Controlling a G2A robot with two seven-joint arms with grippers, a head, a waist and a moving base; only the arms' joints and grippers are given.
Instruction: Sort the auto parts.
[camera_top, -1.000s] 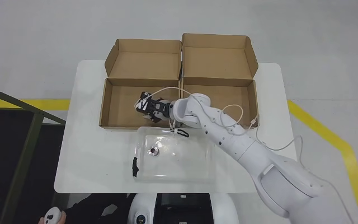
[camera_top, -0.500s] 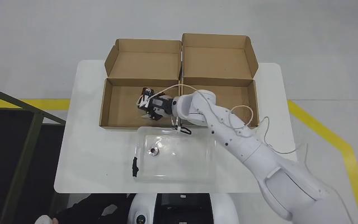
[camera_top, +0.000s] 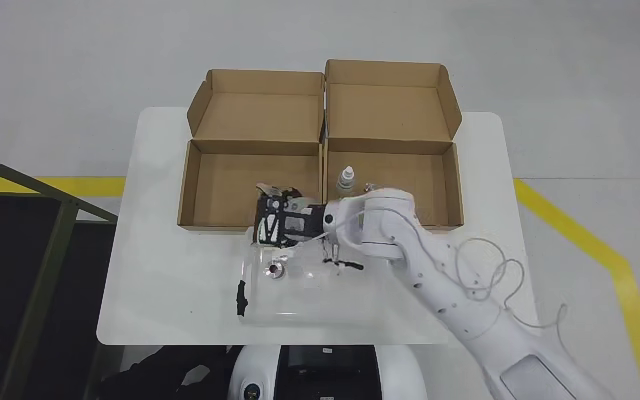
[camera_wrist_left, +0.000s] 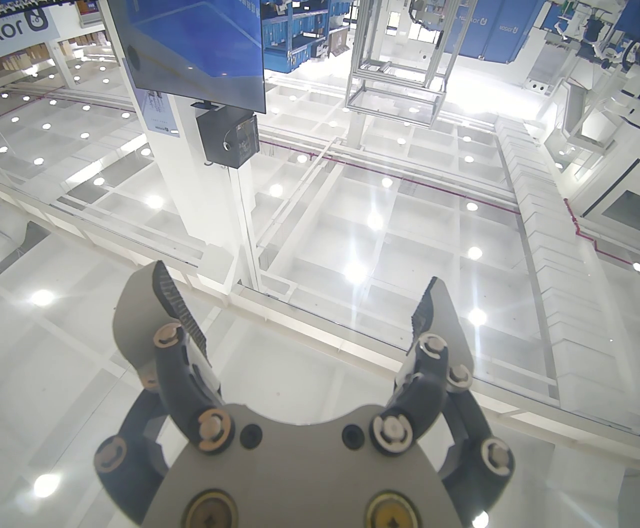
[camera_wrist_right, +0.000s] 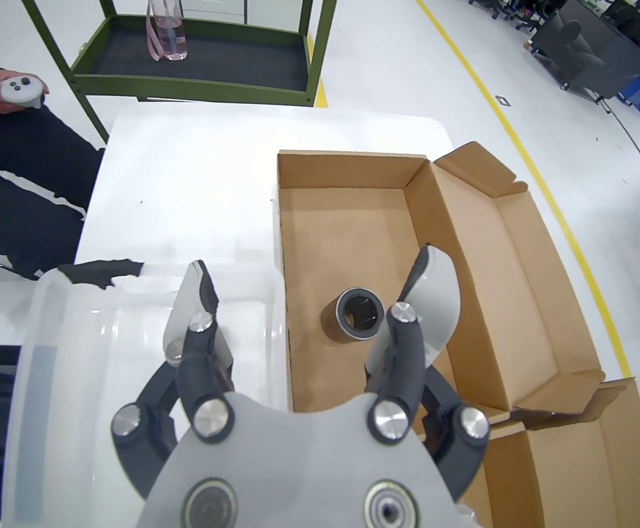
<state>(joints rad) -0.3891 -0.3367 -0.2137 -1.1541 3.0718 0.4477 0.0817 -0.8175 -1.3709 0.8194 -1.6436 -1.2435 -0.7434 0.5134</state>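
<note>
Sorting looks to me a little over half done. Nearest, on the white tabletop (camera_top: 160, 250), stands the clear bin (camera_top: 310, 312), where two things are left: a round metal part (camera_top: 272, 268) toward its far left, and a ragged black piece (camera_top: 240, 297) at its left rim, though I cannot tell whether that one lies inside or on the edge. My right tool (camera_top: 265, 215) hangs just beyond, over the line where the bin's far wall meets the near wall of the left box (camera_top: 205, 185). Its jaws are spread wide with nothing between them, one finger over the bin and the other over the cardboard. Just past it, on the floor of the left box, a black cylinder (camera_wrist_right: 356, 316) stands upright with its open end up, so I judge that part delivered. To the right, the right box (camera_top: 430, 195) holds a pale bottle-shaped part (camera_top: 345, 178) standing by its left wall and a smaller part (camera_top: 368, 187) close beside it. That makes three sorted and two to fetch, the metal one probably next. My left tool (camera_wrist_left: 300, 320) points up toward the ceiling, jaws apart and empty. As for writing, I can make out no label on the boxes, bin or parts. The hanging signs (camera_wrist_left: 490, 25) far overhead carry print, which I leave unread.
</note>
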